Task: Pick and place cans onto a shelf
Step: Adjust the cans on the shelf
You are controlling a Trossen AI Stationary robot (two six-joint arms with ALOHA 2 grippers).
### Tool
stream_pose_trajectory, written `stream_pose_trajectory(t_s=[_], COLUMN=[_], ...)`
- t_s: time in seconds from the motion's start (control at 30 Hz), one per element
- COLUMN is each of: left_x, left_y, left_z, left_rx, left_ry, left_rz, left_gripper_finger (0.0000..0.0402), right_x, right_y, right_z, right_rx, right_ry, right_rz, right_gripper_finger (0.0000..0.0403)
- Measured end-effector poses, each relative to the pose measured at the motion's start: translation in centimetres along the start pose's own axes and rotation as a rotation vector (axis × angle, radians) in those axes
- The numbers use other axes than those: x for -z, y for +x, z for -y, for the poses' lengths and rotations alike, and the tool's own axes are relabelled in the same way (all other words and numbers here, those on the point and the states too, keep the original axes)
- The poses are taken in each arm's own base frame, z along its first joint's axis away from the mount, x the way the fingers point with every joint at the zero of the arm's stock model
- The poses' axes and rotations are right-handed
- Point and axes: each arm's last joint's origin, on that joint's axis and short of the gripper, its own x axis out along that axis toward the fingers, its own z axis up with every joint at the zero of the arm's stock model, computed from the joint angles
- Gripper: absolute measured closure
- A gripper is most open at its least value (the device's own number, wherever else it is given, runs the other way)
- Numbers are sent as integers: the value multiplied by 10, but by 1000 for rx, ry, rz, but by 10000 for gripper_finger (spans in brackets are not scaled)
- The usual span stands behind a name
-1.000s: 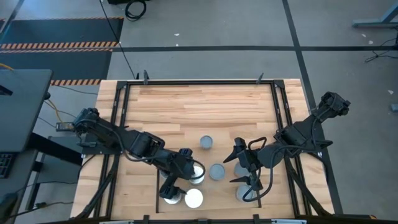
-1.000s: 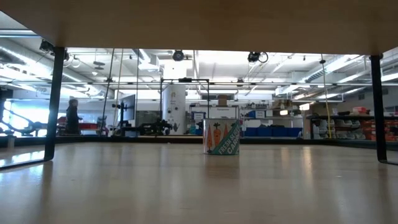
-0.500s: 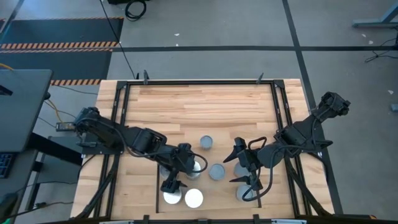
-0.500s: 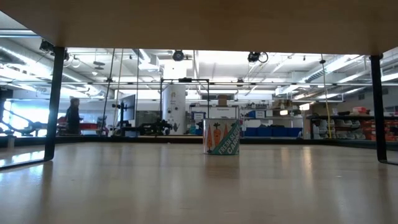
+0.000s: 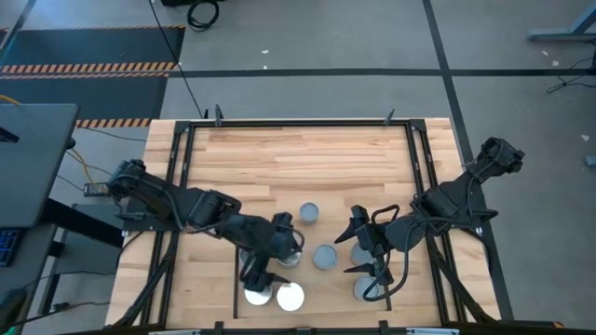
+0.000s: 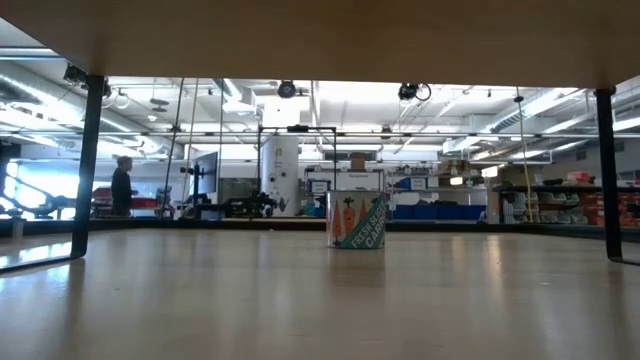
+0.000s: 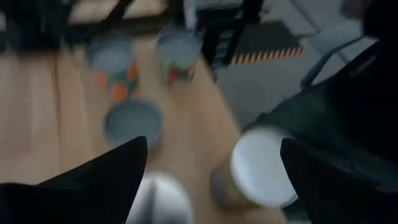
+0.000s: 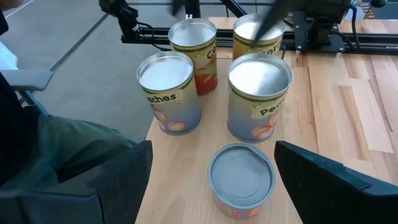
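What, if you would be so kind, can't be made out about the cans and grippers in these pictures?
- High view: the left gripper hides the can beneath it; the right gripper covers others, so no full count.
- Left wrist view: blur makes the can labels unreadable.
- Low view: only one can shows; neither gripper appears.

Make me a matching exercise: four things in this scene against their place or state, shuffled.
1. left tool
2. right tool
3. carrot-label can
4. person

A. open, facing a short grey-topped can
B. open, by the white-topped cans
C. far off in the room behind
D. standing upright alone in the low view

Pairs: 1-B, 2-A, 3-D, 4-C
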Motion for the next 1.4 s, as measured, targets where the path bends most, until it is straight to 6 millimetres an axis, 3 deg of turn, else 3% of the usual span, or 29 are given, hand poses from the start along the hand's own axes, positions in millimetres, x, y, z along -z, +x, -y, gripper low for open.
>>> stream_pose_trajectory(t_s=[0.13, 0.37, 1.0, 1.4], left_x=[5, 15, 21, 21], left_y=[11, 36, 55, 53], left_z=[24, 45, 32, 26], left_rx=[23, -190, -199, -207], left_ry=[134, 237, 284, 285], left_rz=[5, -1, -69, -84], left_gripper_finger=[27, 27, 27, 27], right_x=[0, 0, -4, -4], right_y=[0, 0, 1, 1], right_z=[0, 0, 5, 5], right_rx=[0, -1, 8, 4], right_ry=[0, -5, 17, 20], right_rz=[0, 4, 30, 28], right_gripper_finger=[57, 57, 57, 57])
